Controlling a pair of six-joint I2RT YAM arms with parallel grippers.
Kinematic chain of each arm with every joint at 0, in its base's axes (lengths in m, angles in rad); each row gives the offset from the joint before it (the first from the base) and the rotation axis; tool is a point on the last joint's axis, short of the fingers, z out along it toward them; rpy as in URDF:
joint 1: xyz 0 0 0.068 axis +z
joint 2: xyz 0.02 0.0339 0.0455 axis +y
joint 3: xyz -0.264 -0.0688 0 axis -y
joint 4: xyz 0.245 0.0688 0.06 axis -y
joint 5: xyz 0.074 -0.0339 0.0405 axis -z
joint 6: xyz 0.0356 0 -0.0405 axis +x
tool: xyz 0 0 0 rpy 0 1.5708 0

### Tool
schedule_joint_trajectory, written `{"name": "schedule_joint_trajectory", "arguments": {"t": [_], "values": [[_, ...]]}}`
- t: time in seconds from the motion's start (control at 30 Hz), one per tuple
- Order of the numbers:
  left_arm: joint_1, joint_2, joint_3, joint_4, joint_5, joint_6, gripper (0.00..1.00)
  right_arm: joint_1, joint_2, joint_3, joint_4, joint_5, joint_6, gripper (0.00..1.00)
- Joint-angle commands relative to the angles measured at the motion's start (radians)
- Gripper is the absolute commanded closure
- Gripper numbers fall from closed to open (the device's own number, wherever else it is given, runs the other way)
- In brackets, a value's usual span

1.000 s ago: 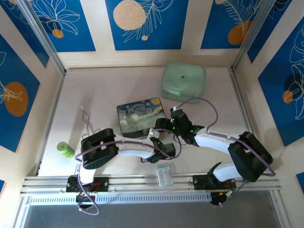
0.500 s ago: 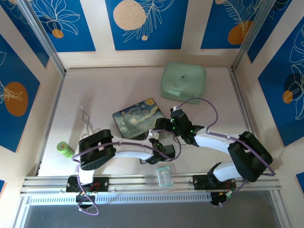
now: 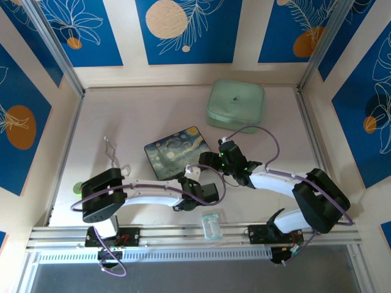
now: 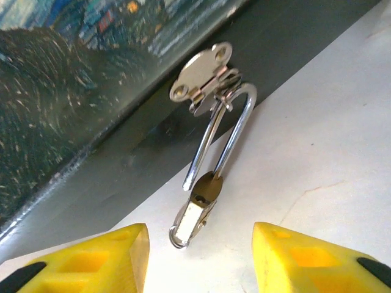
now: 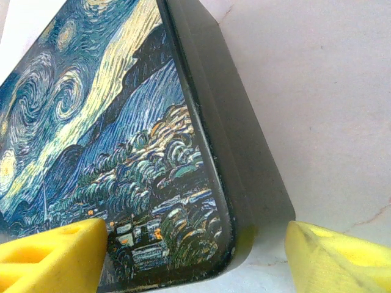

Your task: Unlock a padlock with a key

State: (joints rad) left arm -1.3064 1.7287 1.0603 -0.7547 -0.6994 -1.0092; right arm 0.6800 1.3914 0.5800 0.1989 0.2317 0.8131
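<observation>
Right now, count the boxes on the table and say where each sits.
2. The Starry Night box lies in the middle; the mint-green box sits farther back, right of it. Smaller ones could be hidden.

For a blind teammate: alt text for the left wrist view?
A small padlock is hooked by its silver loop to a metal clasp on the painted box's dark side. The left hand is open, its yellow fingers on either side.

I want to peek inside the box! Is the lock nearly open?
The unlocking looks done: the padlock hangs open from the clasp of the painted box. In hand: the open left gripper faces the padlock, and the open right gripper straddles a box corner. Left: unhooking the padlock from the clasp.
</observation>
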Motion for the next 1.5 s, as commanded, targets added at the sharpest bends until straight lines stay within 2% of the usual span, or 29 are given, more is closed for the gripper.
{"name": "schedule_joint_trajectory", "arguments": {"t": [0.0, 0.27, 0.4, 0.53, 0.83, 1.0, 1.1, 1.17, 1.23, 1.3, 1.4, 1.47], "values": [[0.014, -0.021, -0.023, 0.014, 0.002, 0.036, 0.53, -0.007, 0.034, -0.039, -0.101, 0.012, 0.0, 0.24], [0.036, -0.028, -0.071, 0.136, 0.004, 0.158, 0.55, -0.008, 0.021, -0.05, -0.1, 0.012, 0.001, 0.24], [0.018, -0.007, -0.061, 0.144, 0.016, 0.151, 0.61, -0.011, 0.012, -0.054, -0.104, 0.014, 0.001, 0.24], [-0.012, 0.054, 0.003, 0.077, -0.015, 0.125, 0.64, -0.011, 0.015, -0.052, -0.104, 0.013, 0.0, 0.24], [-0.028, 0.109, 0.031, 0.082, 0.066, 0.071, 0.67, -0.014, 0.018, -0.053, -0.102, 0.007, 0.003, 0.24], [-0.028, 0.086, 0.03, 0.076, 0.051, 0.071, 0.66, -0.014, 0.025, -0.05, -0.093, -0.004, 0.001, 0.24], [-0.015, 0.02, 0.013, 0.09, 0.056, 0.098, 0.53, -0.013, -0.009, -0.069, -0.071, -0.012, -0.012, 0.24], [0.008, -0.065, -0.019, 0.106, 0.053, 0.139, 0.3, -0.015, -0.05, -0.085, -0.058, -0.012, -0.026, 0.23], [0.048, -0.154, -0.054, 0.115, 0.055, 0.175, 0.22, -0.017, -0.09, -0.096, -0.058, -0.014, -0.046, 0.23], [0.093, -0.238, -0.098, 0.158, 0.091, 0.212, 0.2, -0.026, -0.126, -0.103, -0.068, -0.018, -0.064, 0.2], [0.148, -0.341, -0.166, 0.234, 0.167, 0.224, 0.2, -0.041, -0.176, -0.11, -0.089, -0.034, -0.086, 0.09], [0.172, -0.382, -0.199, 0.262, 0.2, 0.207, 0.2, -0.046, -0.209, -0.112, -0.102, -0.072, -0.103, 0.08]]}}
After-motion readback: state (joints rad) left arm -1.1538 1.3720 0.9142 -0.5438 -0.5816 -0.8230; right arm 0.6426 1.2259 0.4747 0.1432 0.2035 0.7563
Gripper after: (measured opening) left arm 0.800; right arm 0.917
